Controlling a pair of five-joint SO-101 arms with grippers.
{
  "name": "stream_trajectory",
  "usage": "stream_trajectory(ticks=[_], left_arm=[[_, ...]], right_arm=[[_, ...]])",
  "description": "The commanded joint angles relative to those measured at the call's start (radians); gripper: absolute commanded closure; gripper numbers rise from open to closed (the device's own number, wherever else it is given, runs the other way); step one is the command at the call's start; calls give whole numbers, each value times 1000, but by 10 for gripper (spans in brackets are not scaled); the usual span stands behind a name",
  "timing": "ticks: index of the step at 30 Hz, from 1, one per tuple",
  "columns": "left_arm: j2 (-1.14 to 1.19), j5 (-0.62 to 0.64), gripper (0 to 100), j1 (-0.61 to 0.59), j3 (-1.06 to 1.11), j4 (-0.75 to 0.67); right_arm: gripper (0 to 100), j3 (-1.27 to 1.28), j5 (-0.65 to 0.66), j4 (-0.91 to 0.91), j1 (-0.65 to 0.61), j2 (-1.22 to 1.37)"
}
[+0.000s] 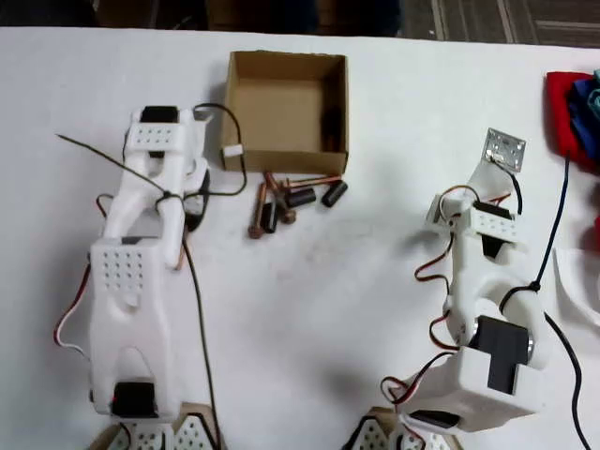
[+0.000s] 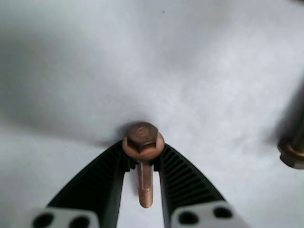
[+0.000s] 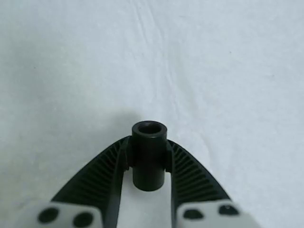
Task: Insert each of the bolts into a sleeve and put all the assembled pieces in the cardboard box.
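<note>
The left tool is closed on a copper bolt. Its 2 ribbed black fingers clamp the shank just under the hex head, and the head pokes out past the fingertips over the white table. The right tool is closed on 1 black sleeve, which is held upright between the fingers with its open bore facing the camera.

In the high view the cardboard box sits open at upper centre of the frame. A dark piece lies inside against its right wall. Just below the box, loose bolts and loose sleeves lie in a small heap. A red cloth lies at the right edge.
</note>
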Motion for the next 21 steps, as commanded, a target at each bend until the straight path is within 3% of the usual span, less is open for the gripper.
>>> stream_trajectory(ticks=[1,11,15,21], left_arm=[[-89,-25,976,6,-44,28],[-766,37,976,143,-1,-12],[-1022,51,976,167,143,-153],[-1310,253,976,130,417,-381]], right_arm=[[977,-21,-2,-5,-7,-36],[977,296,0,-58,-113,-466],[977,407,0,-70,-179,-736],[977,431,-8,-153,-380,-1004]])
